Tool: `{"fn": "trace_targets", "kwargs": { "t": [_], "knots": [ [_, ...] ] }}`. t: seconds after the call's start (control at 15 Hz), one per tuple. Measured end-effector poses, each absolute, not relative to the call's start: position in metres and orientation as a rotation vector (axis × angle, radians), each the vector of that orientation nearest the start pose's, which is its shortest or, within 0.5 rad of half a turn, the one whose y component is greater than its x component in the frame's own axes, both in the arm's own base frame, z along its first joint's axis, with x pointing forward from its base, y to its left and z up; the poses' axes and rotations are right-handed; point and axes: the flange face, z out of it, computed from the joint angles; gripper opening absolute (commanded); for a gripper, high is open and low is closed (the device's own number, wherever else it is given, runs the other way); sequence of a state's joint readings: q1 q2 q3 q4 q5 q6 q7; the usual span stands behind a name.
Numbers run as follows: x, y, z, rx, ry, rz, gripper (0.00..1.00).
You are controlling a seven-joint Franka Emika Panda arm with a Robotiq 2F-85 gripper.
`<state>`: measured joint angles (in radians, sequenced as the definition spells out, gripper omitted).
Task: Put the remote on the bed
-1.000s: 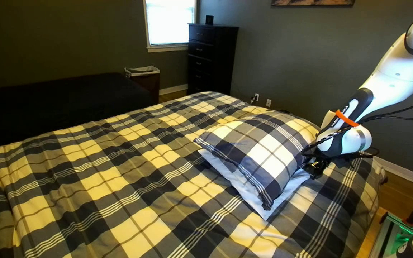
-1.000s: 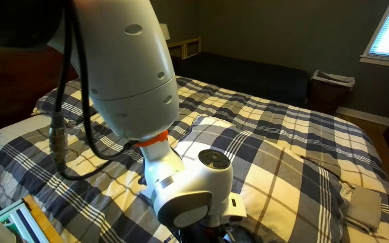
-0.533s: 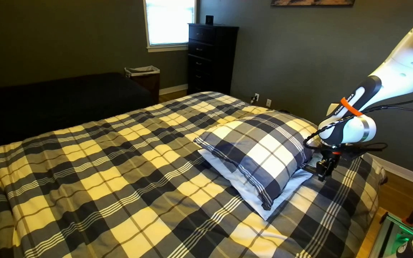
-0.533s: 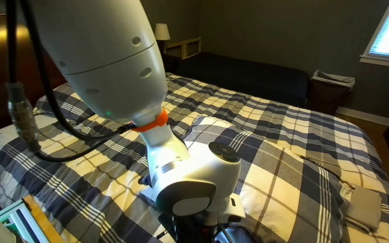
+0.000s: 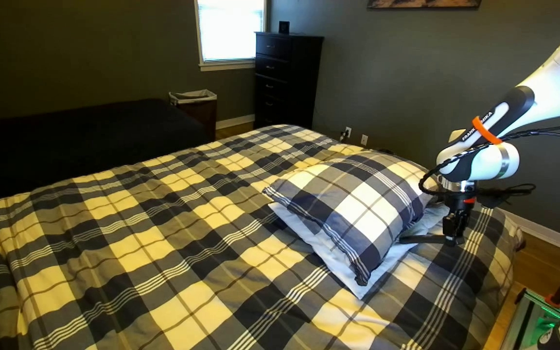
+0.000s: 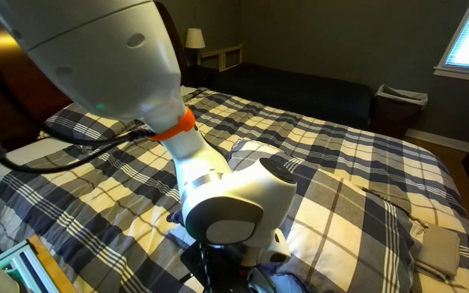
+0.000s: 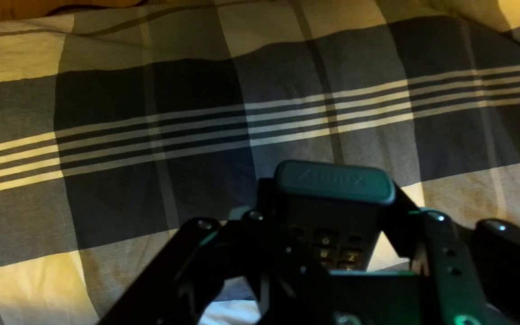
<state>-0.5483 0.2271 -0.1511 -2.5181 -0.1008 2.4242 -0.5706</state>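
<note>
Since a second ago the white Franka Panda arm [image 5: 554, 95] has shifted right in an exterior view, bringing its Robotiq gripper [image 5: 452, 237] from a slant to nearly upright. The bed [image 5: 192, 311], under a plaid comforter [image 6: 340, 136], runs out of both exterior views at the lower edge. On it a plaid pillow [image 5: 353, 194] rests over a pale layer [image 5: 399, 252] whose kind is unclear. In an exterior view the wrist [image 6: 234, 191] hides most of the gripper. The jaws stand a remote's width apart, clamped on both sides of the remote control [image 7: 334, 183], which is low over the bed beside the pillow; whether it touches, I cannot tell. Its lettering, inverted in the wrist view, looks like Xfinity; its keys [image 7: 325, 239] are blurred and partly blocked.
</note>
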Motion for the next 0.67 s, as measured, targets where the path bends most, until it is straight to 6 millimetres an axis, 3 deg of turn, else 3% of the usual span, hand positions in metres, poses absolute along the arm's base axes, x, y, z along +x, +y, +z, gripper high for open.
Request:
{"fn": "trace_targets", "kwargs": {
  "t": [0.67],
  "knots": [
    [0.335, -0.243, 0.191, -2.961, -0.056, 0.538, 0.33]
  ]
}}
